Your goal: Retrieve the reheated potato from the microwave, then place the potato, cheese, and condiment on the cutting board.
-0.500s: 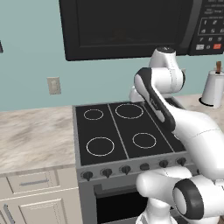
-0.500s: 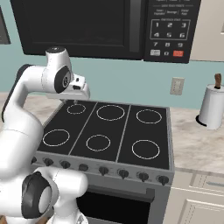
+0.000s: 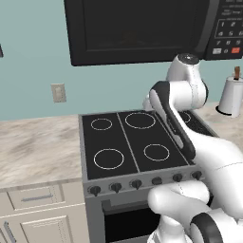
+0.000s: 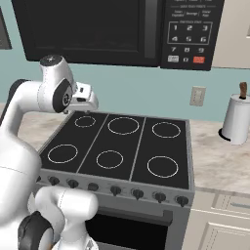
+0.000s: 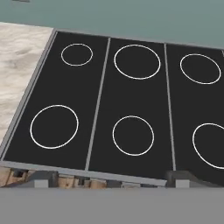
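Microwave (image 4: 93, 31) fills the top of the right base view, door closed (keypad with red button at upper right). Gripper (image 5: 109, 180) at the bottom of the hand view, fingers spread wide, nothing between them, hanging above the black stovetop (image 5: 127, 105). Paper towel roll (image 4: 236, 119) stands on the counter (image 4: 219, 163) at right. Wall outlet (image 3: 59, 93) at left.
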